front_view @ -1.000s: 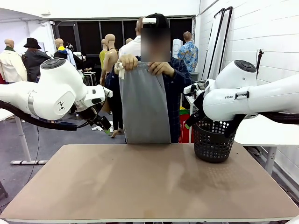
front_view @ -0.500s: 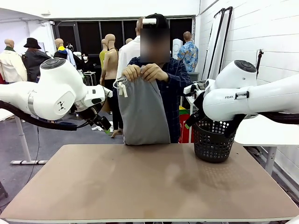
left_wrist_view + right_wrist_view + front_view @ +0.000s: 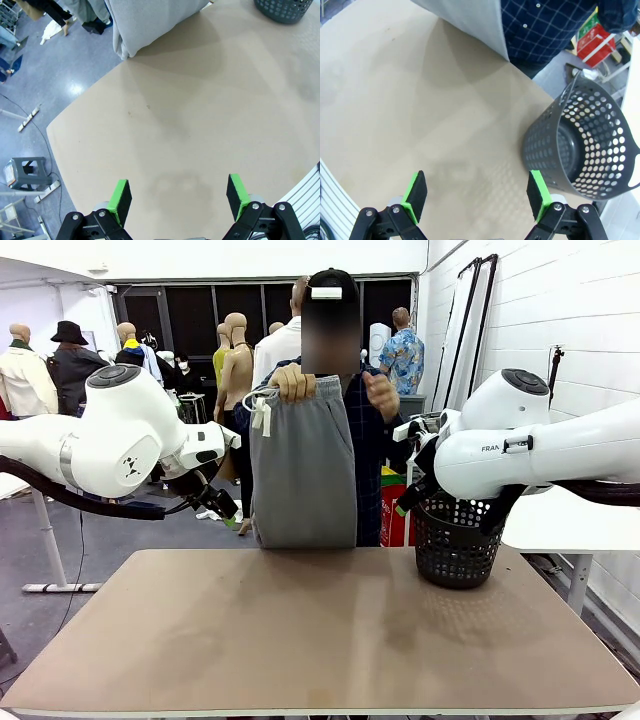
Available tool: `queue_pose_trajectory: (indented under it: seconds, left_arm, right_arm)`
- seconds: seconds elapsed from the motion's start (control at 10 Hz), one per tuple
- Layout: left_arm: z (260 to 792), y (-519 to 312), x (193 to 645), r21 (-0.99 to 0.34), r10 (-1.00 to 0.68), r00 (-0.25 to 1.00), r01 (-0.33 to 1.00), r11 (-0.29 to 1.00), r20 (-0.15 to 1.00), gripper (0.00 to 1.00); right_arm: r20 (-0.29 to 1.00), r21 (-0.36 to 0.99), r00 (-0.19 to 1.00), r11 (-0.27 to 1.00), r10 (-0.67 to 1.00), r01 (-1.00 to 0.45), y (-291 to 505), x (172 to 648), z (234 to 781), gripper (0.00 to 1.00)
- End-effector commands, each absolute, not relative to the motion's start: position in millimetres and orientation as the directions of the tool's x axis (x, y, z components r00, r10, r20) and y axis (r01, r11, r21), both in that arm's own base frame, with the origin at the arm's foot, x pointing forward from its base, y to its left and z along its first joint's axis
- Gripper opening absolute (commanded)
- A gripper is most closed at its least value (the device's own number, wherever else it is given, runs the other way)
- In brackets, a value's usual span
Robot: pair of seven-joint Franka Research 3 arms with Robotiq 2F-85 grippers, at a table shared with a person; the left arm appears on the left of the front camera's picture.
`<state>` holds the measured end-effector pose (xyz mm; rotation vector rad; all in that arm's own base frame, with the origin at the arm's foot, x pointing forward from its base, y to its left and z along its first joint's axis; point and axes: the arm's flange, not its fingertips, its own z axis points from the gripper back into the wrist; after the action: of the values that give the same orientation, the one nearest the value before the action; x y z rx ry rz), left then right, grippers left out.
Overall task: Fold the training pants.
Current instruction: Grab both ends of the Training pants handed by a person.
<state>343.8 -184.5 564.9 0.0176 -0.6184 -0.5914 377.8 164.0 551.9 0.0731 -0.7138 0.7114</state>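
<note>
Training pants (image 3: 303, 475): held up by a person's hand (image 3: 294, 383) at table's (image 3: 300, 640) 12 o'clock. Left gripper (image 3: 180, 196), right gripper (image 3: 476, 194): fingers released, nothing grasped

Tan table (image 3: 300, 640), black perforated basket (image 3: 456, 558) at its far right

Our left arm (image 3: 120, 430), at nine o'clock in the front view, is glossy white and bulbous, with a black cable (image 3: 80, 502) looping beneath. Our right arm (image 3: 540, 450), at three o'clock, bears dark "FRAN" lettering. Our left gripper (image 3: 180, 192) and right gripper (image 3: 477, 192) are black, round-screwed, with green pads (image 3: 120, 198). The person (image 3: 372, 460) wears a navy checked shirt (image 3: 545, 25).
</note>
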Motion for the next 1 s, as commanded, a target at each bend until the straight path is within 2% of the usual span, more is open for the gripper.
queue_pose_trajectory:
  seconds: [0.0, 0.9]
  left_arm:
    - [565.4, -184.0, 343.8, 0.192, -0.535, 0.65, 0.523, 0.83, 0.54, 1.0]
    - [565.4, -184.0, 343.8, 0.192, -0.535, 0.65, 0.523, 0.83, 0.54, 1.0]
  right_arm:
    - [0.623, -0.17, 0.534, 0.766, 0.571, -0.62, 163.3, 378.0, 552.2, 1.0]
    - [0.623, -0.17, 0.534, 0.766, 0.571, -0.62, 163.3, 378.0, 552.2, 1.0]
